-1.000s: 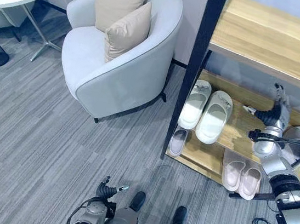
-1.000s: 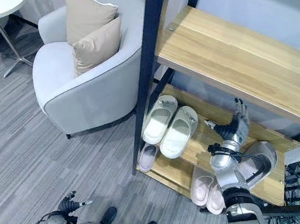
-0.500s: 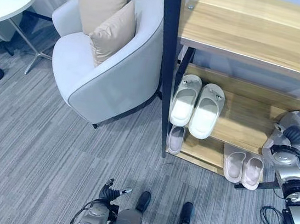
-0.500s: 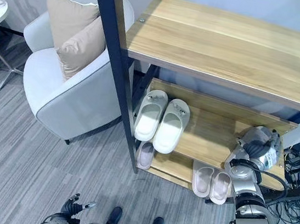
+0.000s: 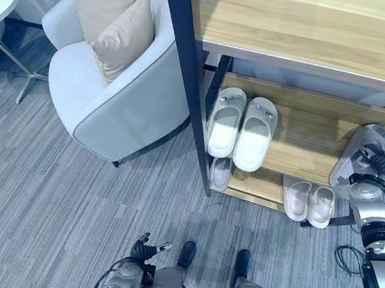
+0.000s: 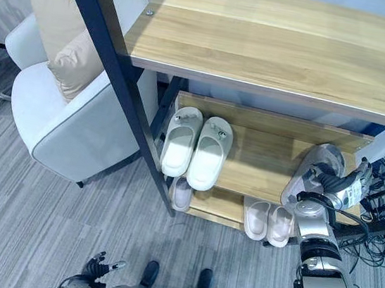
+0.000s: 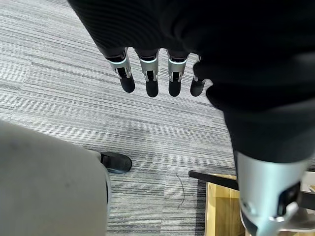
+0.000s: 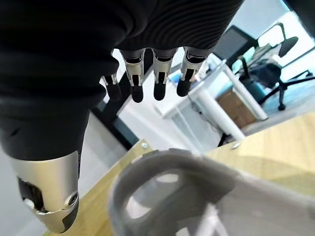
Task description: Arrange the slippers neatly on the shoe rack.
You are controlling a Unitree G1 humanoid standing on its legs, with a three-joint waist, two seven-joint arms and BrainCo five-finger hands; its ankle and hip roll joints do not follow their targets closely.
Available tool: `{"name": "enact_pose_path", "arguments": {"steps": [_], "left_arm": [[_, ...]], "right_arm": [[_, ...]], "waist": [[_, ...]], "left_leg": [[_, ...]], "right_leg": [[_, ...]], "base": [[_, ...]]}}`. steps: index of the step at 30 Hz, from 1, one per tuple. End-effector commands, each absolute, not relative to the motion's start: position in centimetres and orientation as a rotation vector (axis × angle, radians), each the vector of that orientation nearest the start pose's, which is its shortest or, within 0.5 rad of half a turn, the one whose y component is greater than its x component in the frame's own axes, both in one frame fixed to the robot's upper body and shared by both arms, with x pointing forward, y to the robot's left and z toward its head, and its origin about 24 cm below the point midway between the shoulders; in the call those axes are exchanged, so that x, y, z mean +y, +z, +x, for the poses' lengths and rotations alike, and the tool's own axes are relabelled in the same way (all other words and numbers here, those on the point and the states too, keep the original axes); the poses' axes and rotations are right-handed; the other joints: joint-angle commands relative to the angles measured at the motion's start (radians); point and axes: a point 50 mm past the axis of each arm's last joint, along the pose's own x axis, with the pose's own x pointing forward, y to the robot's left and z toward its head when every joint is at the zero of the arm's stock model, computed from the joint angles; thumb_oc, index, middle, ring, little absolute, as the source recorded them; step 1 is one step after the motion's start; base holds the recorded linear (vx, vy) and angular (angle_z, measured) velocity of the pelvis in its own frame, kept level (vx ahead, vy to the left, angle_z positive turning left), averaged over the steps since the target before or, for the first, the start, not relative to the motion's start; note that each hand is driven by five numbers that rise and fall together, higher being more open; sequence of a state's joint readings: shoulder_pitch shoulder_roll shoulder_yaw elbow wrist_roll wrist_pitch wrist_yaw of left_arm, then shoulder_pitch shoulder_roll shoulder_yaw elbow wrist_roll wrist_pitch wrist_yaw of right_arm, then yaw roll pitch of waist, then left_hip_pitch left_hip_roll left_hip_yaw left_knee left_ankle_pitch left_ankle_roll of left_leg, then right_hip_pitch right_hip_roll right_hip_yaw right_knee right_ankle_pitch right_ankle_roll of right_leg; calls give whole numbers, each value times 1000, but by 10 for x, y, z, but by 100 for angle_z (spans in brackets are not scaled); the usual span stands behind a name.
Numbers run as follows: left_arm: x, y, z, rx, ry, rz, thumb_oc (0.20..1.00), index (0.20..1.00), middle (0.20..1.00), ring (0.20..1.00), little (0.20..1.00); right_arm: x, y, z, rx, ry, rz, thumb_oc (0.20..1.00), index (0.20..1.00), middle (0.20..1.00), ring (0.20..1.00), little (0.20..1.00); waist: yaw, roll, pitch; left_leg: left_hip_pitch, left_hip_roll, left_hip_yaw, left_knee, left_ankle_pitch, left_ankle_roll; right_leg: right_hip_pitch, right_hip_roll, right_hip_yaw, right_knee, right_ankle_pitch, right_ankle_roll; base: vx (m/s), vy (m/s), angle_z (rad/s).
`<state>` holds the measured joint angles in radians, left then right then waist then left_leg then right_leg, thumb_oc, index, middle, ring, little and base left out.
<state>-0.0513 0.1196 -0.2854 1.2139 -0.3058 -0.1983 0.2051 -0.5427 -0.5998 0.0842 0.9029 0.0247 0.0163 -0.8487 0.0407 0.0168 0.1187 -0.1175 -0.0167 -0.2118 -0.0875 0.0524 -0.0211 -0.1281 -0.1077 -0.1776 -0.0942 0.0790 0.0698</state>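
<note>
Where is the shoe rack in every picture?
Left eye view: the shoe rack takes up the upper right, pale wood shelves on black posts.
Right eye view: the rack spans the top and middle.
Left wrist view: one wooden corner beside the grey carpet.
Right wrist view: a pale wood board past the fingers.
Shared landmark: the white slippers on the middle shelf, seen by both eyes.

Middle shelf (image 6: 268, 164) of the shoe rack (image 6: 276, 48): pale green slippers (image 6: 196, 144) occupy its left end; bare wood in the centre; grey slipper (image 6: 314, 176) under the right hand (image 6: 347, 186) blocks the right end. Black post (image 6: 112, 77) crosses the frame's left of centre, barring approach from the armchair (image 6: 61, 119). Bottom shelf: pink pair (image 6: 269, 221) centre-right, single slipper (image 6: 182, 194) by the post. Carpet (image 5: 50, 203) at lower left lies open.
</note>
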Motion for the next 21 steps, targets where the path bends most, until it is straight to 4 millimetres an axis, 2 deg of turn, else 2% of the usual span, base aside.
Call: {"name": "enact_pose_path", "arguments": {"steps": [1,12,21], "left_arm": [[173,-164,109,1065,172,140,1000,1000,1000,1000,1000],[178,-162,117,1056,201,137,1000,1000,1000,1000,1000],[179,-159,126,1034,222,114,1000,1000,1000,1000,1000]], "right_arm": [[-346,84,305,84,-1086,-709,1000,1000,1000,1000,1000],[-344,79,307,163,-1069,-696,1000,1000,1000,1000,1000],[-341,97,322,177,-1055,-724,1000,1000,1000,1000,1000]], "waist": [[2,-34,-25],[-10,-48,-8],[-10,-35,23]], "left_leg": [[-48,-16,31,0,-37,-22],[-63,-14,43,0,-36,-23],[-102,-17,62,0,-26,-25]], "right_leg": [[90,-37,-17,7,-85,67],[70,-37,-9,7,-80,66],[24,-42,7,7,-68,69]], "base": [[0,0,0],[1,-5,0],[-4,-12,-9]]}}
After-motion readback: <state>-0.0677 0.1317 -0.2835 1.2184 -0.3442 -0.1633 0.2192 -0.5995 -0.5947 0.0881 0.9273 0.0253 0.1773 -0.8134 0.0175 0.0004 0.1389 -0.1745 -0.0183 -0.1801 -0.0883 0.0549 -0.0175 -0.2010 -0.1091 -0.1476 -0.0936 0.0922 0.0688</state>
